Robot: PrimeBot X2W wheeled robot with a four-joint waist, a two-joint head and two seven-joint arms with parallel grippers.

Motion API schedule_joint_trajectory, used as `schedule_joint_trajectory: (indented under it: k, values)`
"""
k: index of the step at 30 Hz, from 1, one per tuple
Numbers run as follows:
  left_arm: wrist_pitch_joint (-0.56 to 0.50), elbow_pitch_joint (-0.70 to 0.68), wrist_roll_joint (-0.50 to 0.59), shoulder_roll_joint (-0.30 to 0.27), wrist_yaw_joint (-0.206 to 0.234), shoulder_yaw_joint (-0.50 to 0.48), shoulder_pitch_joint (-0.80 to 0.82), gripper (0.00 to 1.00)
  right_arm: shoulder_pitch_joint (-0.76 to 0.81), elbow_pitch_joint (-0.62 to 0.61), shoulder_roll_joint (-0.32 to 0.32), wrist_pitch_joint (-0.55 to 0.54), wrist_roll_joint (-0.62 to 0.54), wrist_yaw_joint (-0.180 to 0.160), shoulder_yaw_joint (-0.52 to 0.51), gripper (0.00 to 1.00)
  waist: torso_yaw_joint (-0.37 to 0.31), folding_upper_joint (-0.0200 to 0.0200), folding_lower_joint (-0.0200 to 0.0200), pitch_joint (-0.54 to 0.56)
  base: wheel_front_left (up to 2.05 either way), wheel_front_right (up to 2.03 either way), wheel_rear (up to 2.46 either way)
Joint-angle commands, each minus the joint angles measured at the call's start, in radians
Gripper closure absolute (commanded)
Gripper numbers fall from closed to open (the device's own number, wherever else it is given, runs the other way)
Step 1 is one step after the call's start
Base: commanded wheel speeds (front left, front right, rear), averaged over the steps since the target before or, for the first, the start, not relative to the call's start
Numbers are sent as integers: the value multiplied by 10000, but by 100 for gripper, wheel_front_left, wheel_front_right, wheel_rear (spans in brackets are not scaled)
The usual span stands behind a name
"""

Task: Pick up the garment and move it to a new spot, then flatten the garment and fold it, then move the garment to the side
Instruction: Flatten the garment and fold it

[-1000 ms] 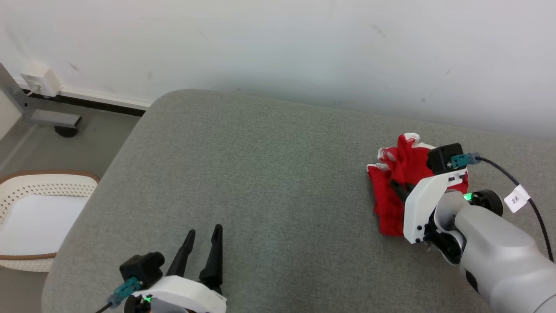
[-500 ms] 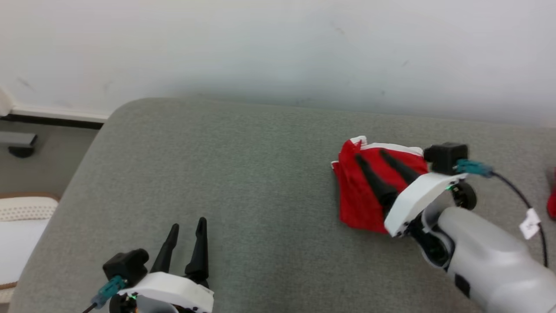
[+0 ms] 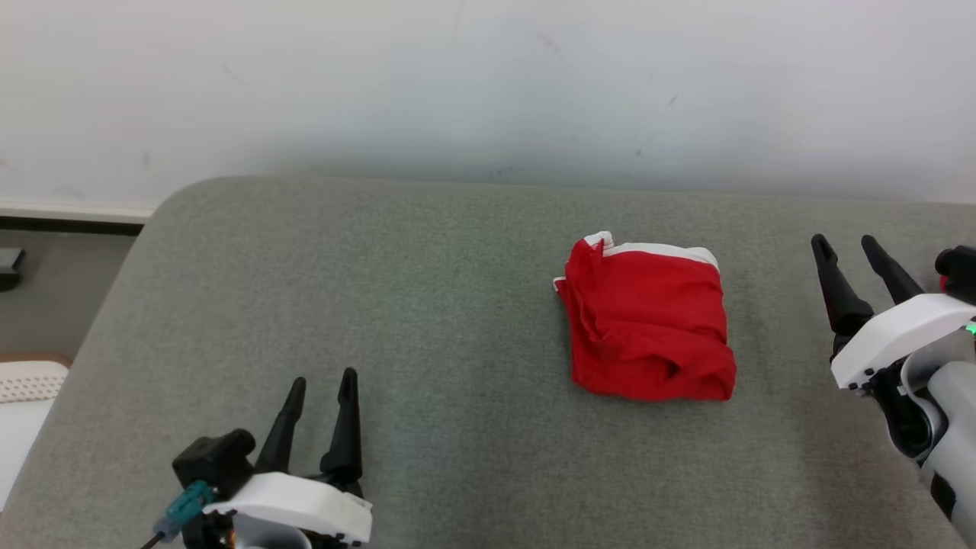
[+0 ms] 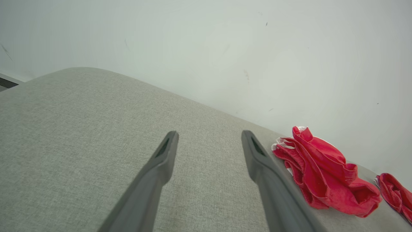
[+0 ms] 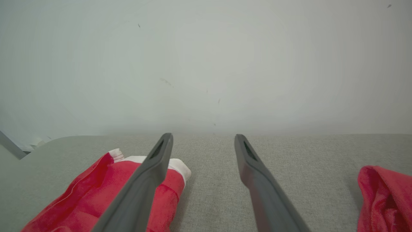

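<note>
Red garment [image 3: 648, 332] folded on grey bench [image 3: 381, 290], toward 2 o'clock. Released and empty: left tool [image 3: 323, 378], right tool [image 3: 845, 242]. Fold looks done; next, pinch garment, shift aside intact.

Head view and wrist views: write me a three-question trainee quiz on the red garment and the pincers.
1. True or false: the right pincer is shut on the folded red garment.
2. Pick one: the garment rests on A) a wooden table, B) the grey fabric surface, C) a metal tray.
3. Fill in: in the right wrist view, a second red cloth lies to the ____ of that pincer's fingers.

Key: 1 false, it stands open and apart from the garment; 2 B; 3 right.
</note>
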State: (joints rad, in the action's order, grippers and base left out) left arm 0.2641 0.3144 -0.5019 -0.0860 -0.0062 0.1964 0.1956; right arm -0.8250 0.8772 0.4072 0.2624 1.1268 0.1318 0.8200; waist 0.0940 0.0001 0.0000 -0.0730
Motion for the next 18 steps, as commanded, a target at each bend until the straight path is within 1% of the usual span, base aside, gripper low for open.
schedule_joint_trajectory:
  k: [1,3,4,5,6,7,14,18]
  values:
    - [-6,-101,184,-4,-50,-68,-20,0,156,201,-173,23,-168,-24,-139,0,108,-1,0,-101,0,0,0]
    - [-6,-170,310,44,-135,-86,22,0,26,539,-377,24,-378,-24,-184,0,231,-1,0,-206,0,0,0]
    - [-6,-194,343,70,-164,-75,58,0,-117,740,-462,-2,-471,-24,-148,13,315,-1,0,-277,0,0,0]
    - [-6,-214,384,98,-198,-78,95,0,-280,902,-563,-41,-530,-24,-115,59,401,-1,0,-341,0,0,0]
    - [-6,-221,393,127,-222,-63,127,0,-443,1068,-682,-111,-568,-24,-85,87,503,-1,0,-414,0,0,0]
    - [-6,-221,414,163,-228,-66,159,0,-579,1227,-774,-171,-650,-24,-14,100,620,-1,0,-497,0,0,0]
    - [-6,-172,425,294,-341,-125,316,0,-1348,2508,-1469,-549,-1115,-24,377,100,1508,-1,0,-1032,0,0,0]
    - [-7,-97,348,326,-352,-165,272,0,-1141,2962,-2008,-575,-1163,-24,557,100,1872,-1,0,-1174,0,0,0]
